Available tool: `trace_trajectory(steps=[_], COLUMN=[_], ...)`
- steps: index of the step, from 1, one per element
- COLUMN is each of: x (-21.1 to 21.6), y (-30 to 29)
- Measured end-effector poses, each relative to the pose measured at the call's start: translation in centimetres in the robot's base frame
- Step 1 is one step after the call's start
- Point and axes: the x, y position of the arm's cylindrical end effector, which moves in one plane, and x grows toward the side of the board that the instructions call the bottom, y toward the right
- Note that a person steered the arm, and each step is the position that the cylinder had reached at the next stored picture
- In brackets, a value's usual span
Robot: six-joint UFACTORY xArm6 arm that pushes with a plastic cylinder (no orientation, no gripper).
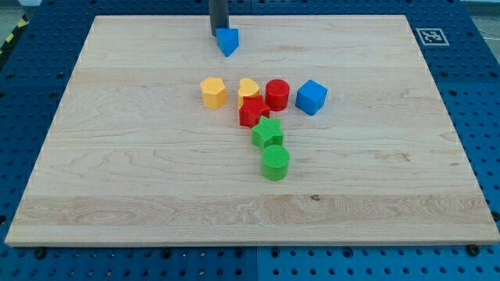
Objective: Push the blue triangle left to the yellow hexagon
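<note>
We are finding our tip (216, 33), a dark rod with no claw, touching the ribbed blue triangle (227, 41) at its 10 o'clock; the ribbed yellow hexagon (212, 91) is sitting at the triangle's 6 o'clock on the wood-grain counter (117, 172).

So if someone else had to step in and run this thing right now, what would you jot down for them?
My tip: at the view's top, just left of and touching or nearly touching the small blue triangle block.
Yellow hexagon block: lower down, near the board's middle, leftmost of the cluster of blocks.
Done: nothing visible; the triangle sits well above the hexagon, apart from it.
Left: bring the triangle down beside the hexagon, on its left.
</note>
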Motion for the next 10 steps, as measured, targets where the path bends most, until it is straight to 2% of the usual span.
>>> trace_trajectory(steps=[3,4,10], x=[0.8,3.2,5.0], y=[4.3,2.7,-2.6])
